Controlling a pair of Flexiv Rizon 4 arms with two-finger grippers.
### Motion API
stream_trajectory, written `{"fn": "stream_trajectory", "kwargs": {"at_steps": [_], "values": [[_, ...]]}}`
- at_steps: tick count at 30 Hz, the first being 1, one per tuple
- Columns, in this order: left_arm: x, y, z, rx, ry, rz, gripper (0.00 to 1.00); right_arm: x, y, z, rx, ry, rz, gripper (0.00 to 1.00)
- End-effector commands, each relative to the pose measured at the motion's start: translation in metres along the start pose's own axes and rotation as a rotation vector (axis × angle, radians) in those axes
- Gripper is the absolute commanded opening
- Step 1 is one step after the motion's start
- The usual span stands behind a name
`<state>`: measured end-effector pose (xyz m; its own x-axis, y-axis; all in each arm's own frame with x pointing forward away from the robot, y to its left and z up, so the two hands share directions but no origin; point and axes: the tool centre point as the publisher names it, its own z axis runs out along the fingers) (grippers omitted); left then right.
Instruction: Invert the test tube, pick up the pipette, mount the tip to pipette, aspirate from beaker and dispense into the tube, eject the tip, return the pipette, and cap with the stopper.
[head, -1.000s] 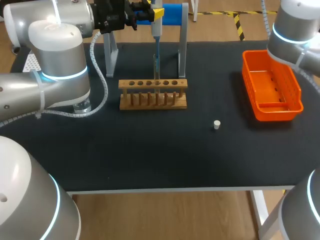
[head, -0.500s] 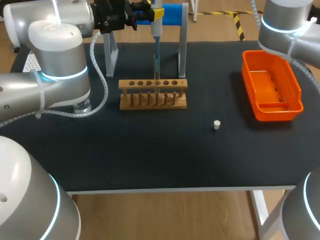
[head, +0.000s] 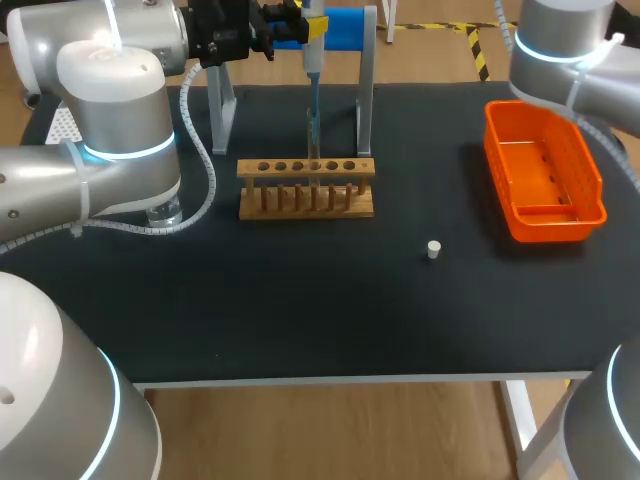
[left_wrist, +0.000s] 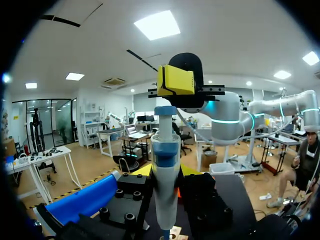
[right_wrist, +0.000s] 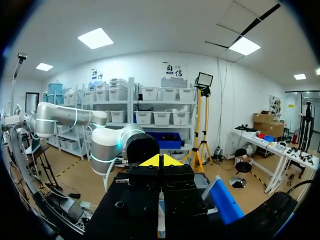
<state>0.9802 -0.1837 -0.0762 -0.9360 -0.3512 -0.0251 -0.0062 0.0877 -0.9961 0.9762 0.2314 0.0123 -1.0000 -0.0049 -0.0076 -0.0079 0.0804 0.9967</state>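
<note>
Nearest, a small white stopper (head: 433, 250) lies alone on the black bench (head: 300, 310). Behind it stands a wooden rack (head: 306, 188) with a row of round holes, one of which holds an upright clear test tube (head: 311, 138). An orange plastic bin (head: 543, 183) sits well to its right. A glass beaker (head: 165, 213) is partly hidden under the left arm (head: 110, 110). Farther back, that arm's jaws grip a pipette (head: 312, 60) vertically over the tube. The right arm (head: 560, 50) reaches past the bin, its jaws closed tip to tip.
</note>
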Motion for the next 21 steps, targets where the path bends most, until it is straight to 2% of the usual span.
{"fn": "stream_trajectory", "kwargs": {"at_steps": [1, 21], "values": [[0.0, 0.001, 0.001, 0.003, -0.001, 0.001, 0.0, -0.002, -0.002, 0.004, 0.001, 0.007, 0.003, 0.0], [0.0, 0.001, 0.001, 0.003, -0.001, 0.001, 0.0, 0.0, -0.007, 0.017, 0.009, 0.023, 0.019, 0.0]]}}
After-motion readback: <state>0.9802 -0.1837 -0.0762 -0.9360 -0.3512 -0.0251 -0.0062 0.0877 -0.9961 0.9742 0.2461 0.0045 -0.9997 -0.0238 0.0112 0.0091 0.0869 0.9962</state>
